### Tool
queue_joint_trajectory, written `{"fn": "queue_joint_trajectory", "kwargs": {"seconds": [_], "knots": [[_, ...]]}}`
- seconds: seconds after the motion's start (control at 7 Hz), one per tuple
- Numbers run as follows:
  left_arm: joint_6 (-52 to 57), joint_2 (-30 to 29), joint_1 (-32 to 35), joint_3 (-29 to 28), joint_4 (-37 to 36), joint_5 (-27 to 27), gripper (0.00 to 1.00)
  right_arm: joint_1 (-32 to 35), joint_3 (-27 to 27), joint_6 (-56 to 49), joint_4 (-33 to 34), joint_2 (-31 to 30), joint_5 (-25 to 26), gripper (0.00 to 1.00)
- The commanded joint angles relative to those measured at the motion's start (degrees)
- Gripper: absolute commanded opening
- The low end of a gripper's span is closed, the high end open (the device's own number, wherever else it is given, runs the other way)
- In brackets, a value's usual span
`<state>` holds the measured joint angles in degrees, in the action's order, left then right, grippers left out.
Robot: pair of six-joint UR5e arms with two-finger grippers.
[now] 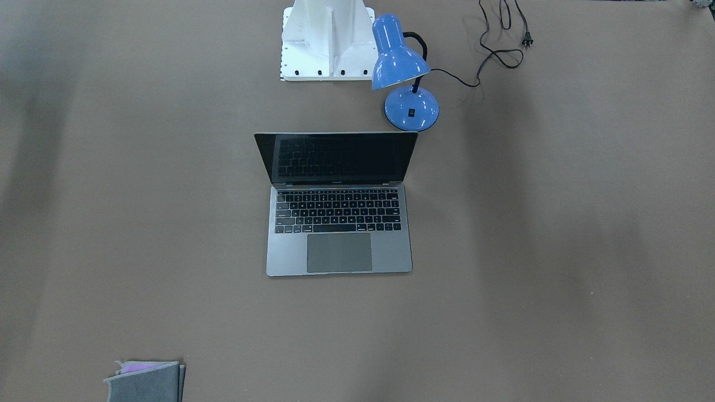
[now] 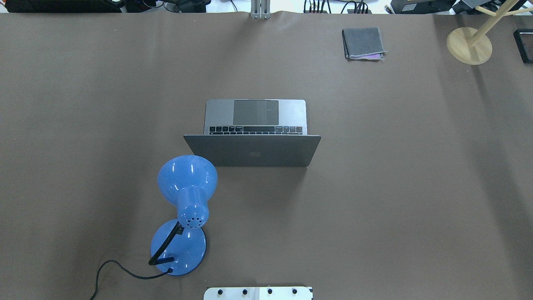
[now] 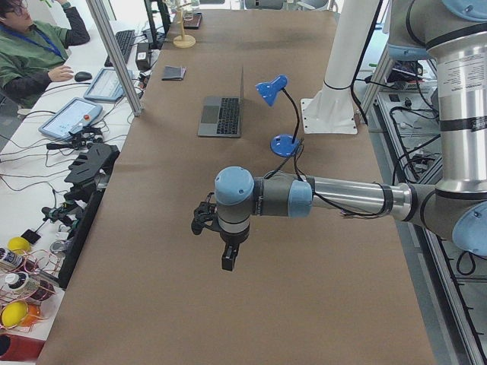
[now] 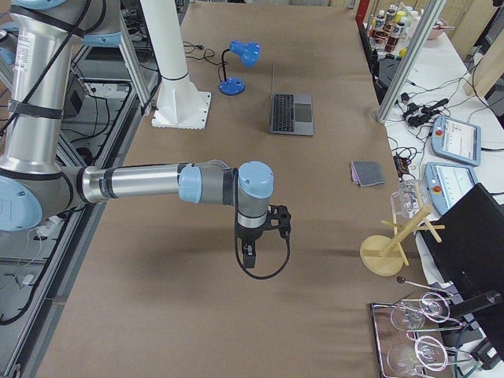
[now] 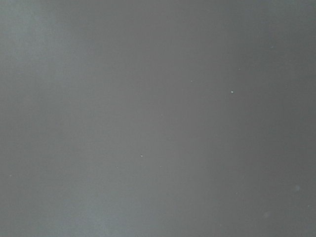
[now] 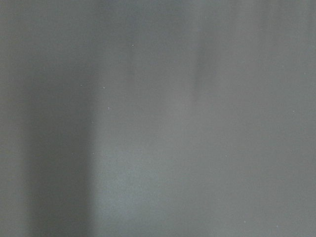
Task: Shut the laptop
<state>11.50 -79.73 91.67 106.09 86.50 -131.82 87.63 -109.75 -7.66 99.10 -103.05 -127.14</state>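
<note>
grey laptop (image 1: pixel 339 223), lid open, mid-table

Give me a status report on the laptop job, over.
Left tool and right tool hover far from the laptop, grip state unclear. Laptop open, lid upright, untouched. Blue lamp close behind lid's left corner.

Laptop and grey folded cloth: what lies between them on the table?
Nothing; only bare brown table cover between laptop and cloth, as the overhead view shows.

Bright, even light, soft shadow bands across the table (image 1: pixel 558 223), wrist views blurred featureless grey.
</note>
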Motion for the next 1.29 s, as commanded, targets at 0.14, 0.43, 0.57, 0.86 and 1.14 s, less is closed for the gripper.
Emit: {"fn": "queue_joint_trajectory", "kwargs": {"seconds": [0.14, 0.43, 0.57, 0.86, 1.14], "knots": [[-0.08, -0.77, 0.00, 1.92, 1.21, 0.42, 0.98, -0.09, -1.68, 0.10, -0.39, 1.00, 0.31, 1.00], [-0.43, -2.88, 0.00, 2.27, 2.87, 0.16, 0.98, 0.00, -3.45, 0.28, -6.79, 2.06, 0.49, 1.00], [-0.43, -3.93, 0.00, 2.27, 5.75, -0.02, 0.98, 0.00, -3.02, 0.28, -10.21, 2.06, 0.32, 1.00], [-1.56, -5.34, 0.00, -2.35, 21.52, -0.11, 0.98, 0.09, -2.41, 0.54, -16.81, 0.05, -0.65, 1.00], [-2.10, -5.08, 0.00, -2.56, 22.74, -0.11, 0.98, 0.09, -1.87, 0.54, -17.27, -1.18, -0.74, 1.00]]}}
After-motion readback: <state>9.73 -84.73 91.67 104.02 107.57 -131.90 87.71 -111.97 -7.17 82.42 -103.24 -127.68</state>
